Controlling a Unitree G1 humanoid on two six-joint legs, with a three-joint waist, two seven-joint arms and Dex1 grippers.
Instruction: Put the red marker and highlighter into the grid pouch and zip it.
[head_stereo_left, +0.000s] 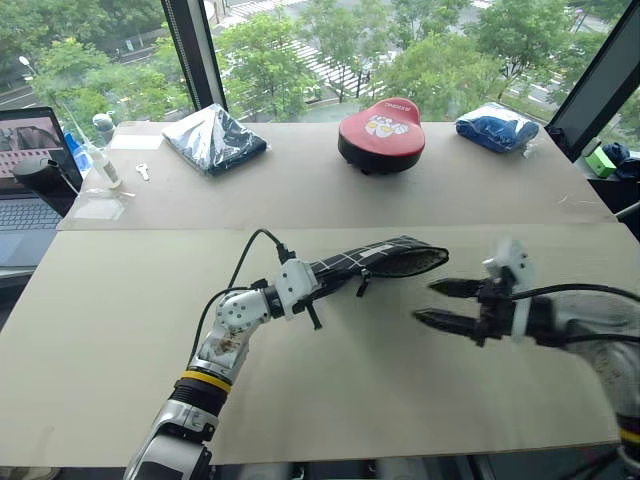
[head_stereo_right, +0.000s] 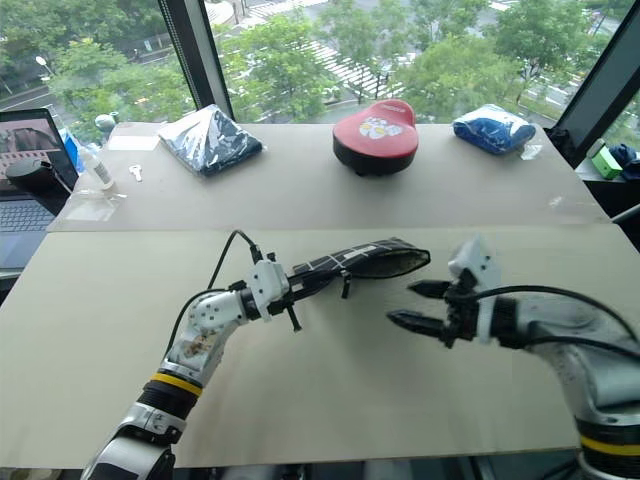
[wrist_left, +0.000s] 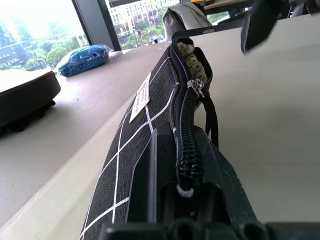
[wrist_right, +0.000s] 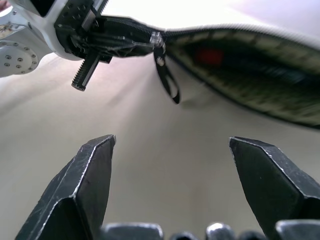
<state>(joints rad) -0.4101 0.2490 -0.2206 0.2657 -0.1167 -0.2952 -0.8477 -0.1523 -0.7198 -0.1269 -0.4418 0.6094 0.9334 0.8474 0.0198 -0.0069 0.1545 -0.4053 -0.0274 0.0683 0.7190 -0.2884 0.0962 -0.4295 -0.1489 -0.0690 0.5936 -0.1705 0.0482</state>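
Between both arms, grid pouch (head_stereo_left: 385, 259) clamped by left gripper (head_stereo_left: 318, 276), right gripper (head_stereo_left: 432, 302) spread, just beside its mouth

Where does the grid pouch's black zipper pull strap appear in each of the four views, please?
Left eye view: the pull strap hangs below the grid pouch, near table centre.
Right eye view: same spot, just right of the left end effector.
Left wrist view: it dangles beside the zipper.
Right wrist view: it hangs at the pouch's open mouth.
Shared landmark: the left end effector clamping the pouch's end.
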